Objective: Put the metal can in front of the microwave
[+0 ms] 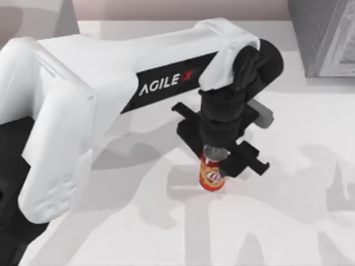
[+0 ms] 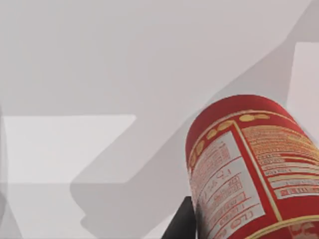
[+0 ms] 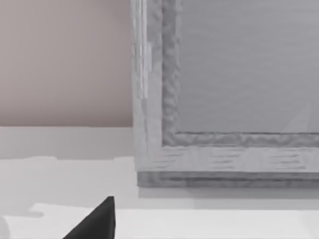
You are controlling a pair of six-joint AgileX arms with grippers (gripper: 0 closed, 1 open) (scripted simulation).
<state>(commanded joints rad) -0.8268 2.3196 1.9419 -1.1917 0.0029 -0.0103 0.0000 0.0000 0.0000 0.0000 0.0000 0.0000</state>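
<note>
The metal can [image 1: 212,176] stands upright near the middle of the table, red with a white swirl logo and a silver top. My left gripper [image 1: 216,151] comes down over its top, one black jaw on each side, shut on it. Up close in the left wrist view, the can's [image 2: 249,169] red label with printed text fills the lower part, a dark finger [image 2: 183,221] against its side. The microwave [image 1: 30,14] shows as a grey box at the back right, clear of my left arm. A dark part of my right gripper [image 3: 97,221] points toward the back right.
The speckled grey microwave [image 1: 316,33] with a framed face stands at the back right corner; its frame [image 3: 169,99] looms in the right wrist view. My left arm's white body [image 1: 83,100] spans the table's left half. White tabletop [image 1: 288,221] lies open at the front right.
</note>
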